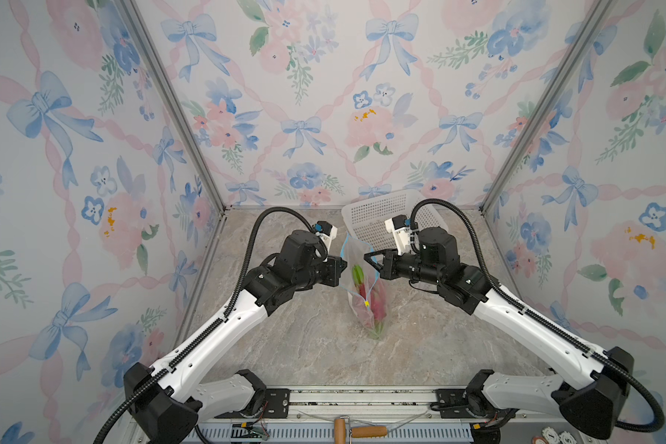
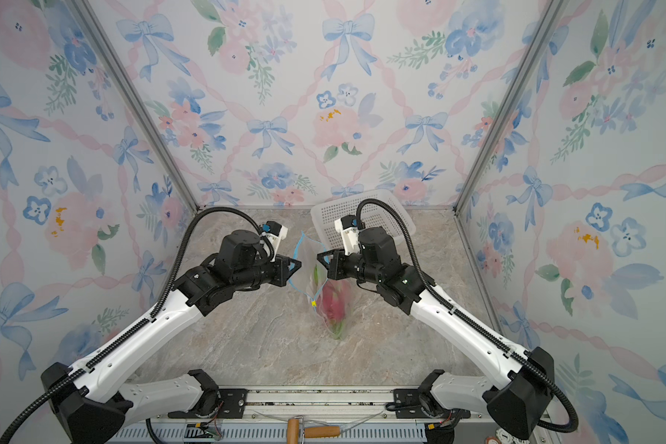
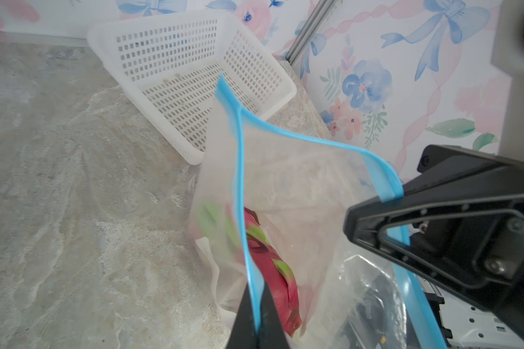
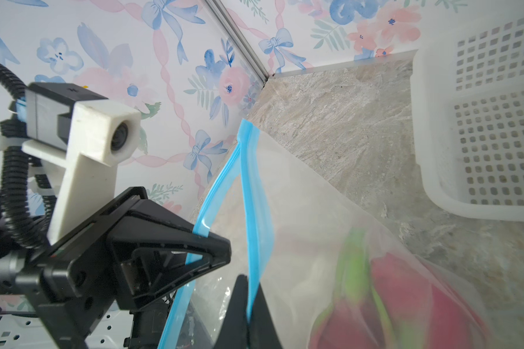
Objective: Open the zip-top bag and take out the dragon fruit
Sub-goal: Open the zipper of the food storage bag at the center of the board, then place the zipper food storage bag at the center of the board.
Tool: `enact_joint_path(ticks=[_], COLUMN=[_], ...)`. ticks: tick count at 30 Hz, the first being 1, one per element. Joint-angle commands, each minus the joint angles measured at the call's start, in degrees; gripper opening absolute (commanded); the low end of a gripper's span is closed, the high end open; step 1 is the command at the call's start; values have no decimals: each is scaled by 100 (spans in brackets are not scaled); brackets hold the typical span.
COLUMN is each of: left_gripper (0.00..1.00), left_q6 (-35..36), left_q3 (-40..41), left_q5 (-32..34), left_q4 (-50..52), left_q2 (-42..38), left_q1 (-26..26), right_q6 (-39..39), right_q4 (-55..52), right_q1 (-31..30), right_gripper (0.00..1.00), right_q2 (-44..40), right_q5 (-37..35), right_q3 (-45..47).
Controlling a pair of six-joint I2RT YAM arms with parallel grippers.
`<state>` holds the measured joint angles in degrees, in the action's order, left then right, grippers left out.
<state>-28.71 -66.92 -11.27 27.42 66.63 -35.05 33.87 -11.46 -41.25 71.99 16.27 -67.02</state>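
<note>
My left end effector (image 3: pixel 256 326) and right end effector (image 3: pixel 372 208) pinch opposite sides of the bag (image 3: pixel 300 181), to spread its mouth; the dragon fruit (image 3: pixel 273 272) sits inside, bag bottom seemingly on the worktop (image 3: pixel 73 181).

Dragon fruit (image 1: pixel 377 307) in zip-top bag (image 1: pixel 356 253); basket (image 1: pixel 370 215) behind bag.

1. The clear, crinkly plastic zip-top bag (image 3: pixel 300 181) gapes between its two light-blue zip strips, leaving a narrow wedge of free room open from above.
2. Both edges of that gap are taken: the black left gripper (image 3: pixel 256 326) pinches one strip and the black right gripper (image 3: pixel 372 208) pinches the other.
3. Deep inside, the pink-and-green dragon fruit (image 3: pixel 273 272) fills the bottom.
4. Just behind the bag, the white perforated plastic basket (image 1: pixel 377 215) blocks the back right.
5. The grey marbled tabletop (image 1: pixel 285 346) lies open to the left of the bag and in front of it.
</note>
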Motion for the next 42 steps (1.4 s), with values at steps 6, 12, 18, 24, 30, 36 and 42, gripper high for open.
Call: enact_joint_path(ticks=[6, 12, 18, 24, 30, 36, 42], left_gripper=[0, 0, 0, 0, 0, 0, 0], left_q6=[616, 665, 797, 787, 871, 997, 999], left_q3=[-1599, -1807, -1168, -1079, -1839, -2545, -3009], left_q5=[-152, -394, -271, -236, -77, 356, 647], left_q4=[864, 936, 899, 578, 601, 873, 1081], left_q2=[0, 529, 1208, 2045, 2799, 3467, 4004], left_q1=[682, 471, -85, -511, -967, -1461, -1766], right_q6=[-53, 308, 610, 652, 229, -158, 411], right_q4=[463, 1070, 1957, 2229, 931, -113, 522], right_q1=[-37, 196, 235, 636, 1122, 1318, 1654], right_gripper=[0, 0, 0, 0, 8, 33, 16], right_q2=[334, 368, 659, 518, -764, -2228, -2092], right_q5=[118, 220, 267, 46, -577, -802, 525], right_q3=[-628, 117, 1268, 2365, 2815, 2946, 3432])
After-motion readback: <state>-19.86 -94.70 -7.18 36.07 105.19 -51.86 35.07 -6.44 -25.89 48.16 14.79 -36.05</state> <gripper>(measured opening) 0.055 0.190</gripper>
